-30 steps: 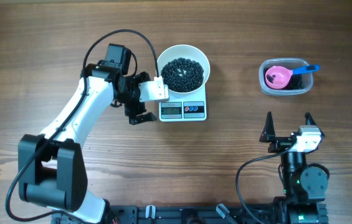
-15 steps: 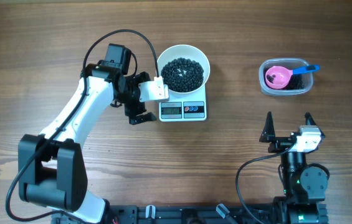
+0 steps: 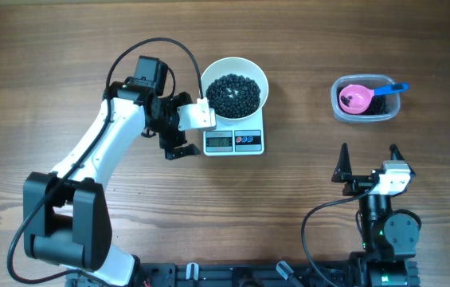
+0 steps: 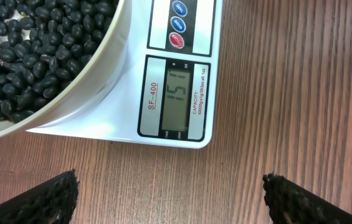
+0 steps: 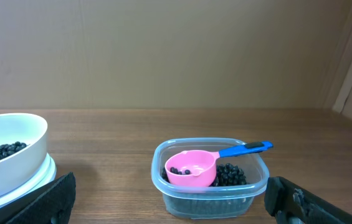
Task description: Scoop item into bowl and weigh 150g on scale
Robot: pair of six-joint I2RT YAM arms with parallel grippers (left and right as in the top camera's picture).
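The white bowl (image 3: 235,94), heaped with the small black beans (image 3: 234,92), sits on the white scale (image 3: 235,137) at mid table. In the left wrist view the scale's display (image 4: 177,95) reads 157, beside the bowl's rim (image 4: 88,93) and the beans (image 4: 32,50). My left gripper (image 3: 183,125) hovers just left of the scale, open and empty, its midpoint (image 4: 169,183) over bare wood. My right gripper (image 3: 369,159) stands open and empty near the front right, its midpoint (image 5: 171,186) facing the clear tub.
A clear plastic tub (image 3: 363,99) at the back right holds more black beans (image 5: 232,175) and a pink scoop (image 5: 191,168) with a blue handle. Three round buttons (image 4: 178,25) lie beside the scale's display. A black cable loops over the left arm.
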